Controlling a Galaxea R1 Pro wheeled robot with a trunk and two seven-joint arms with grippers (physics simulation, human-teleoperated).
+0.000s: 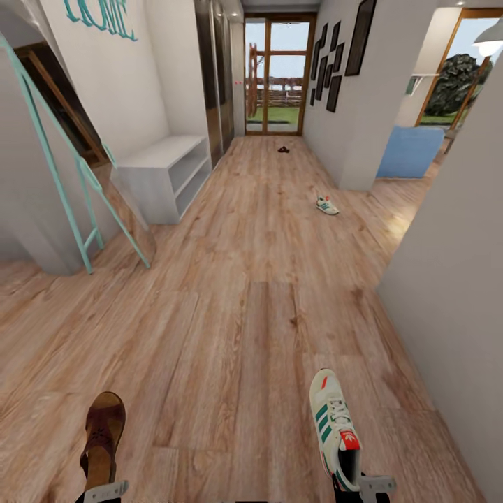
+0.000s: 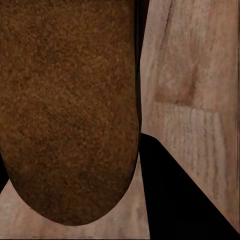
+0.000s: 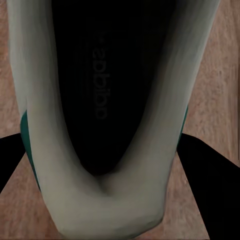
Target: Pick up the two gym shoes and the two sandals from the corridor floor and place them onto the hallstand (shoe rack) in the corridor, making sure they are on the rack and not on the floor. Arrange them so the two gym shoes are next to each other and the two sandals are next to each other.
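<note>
Brown sandal [image 1: 102,436] — white, green-striped gym shoe [image 1: 334,425].

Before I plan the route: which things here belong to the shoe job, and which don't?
Job: sandal in left gripper; sneaker in right gripper; second sneaker; second sandal, dark; shoe rack; floor.
Not: ladder; picture frames.

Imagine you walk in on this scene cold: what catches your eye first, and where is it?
Two shoes held out at the head view's lower edge stand out first: a brown sandal at the left gripper and a white gym shoe with green stripes at the right gripper. Farther down the wooden corridor floor, a second gym shoe lies near the right wall's corner, with the white hallstand on the left.
</note>
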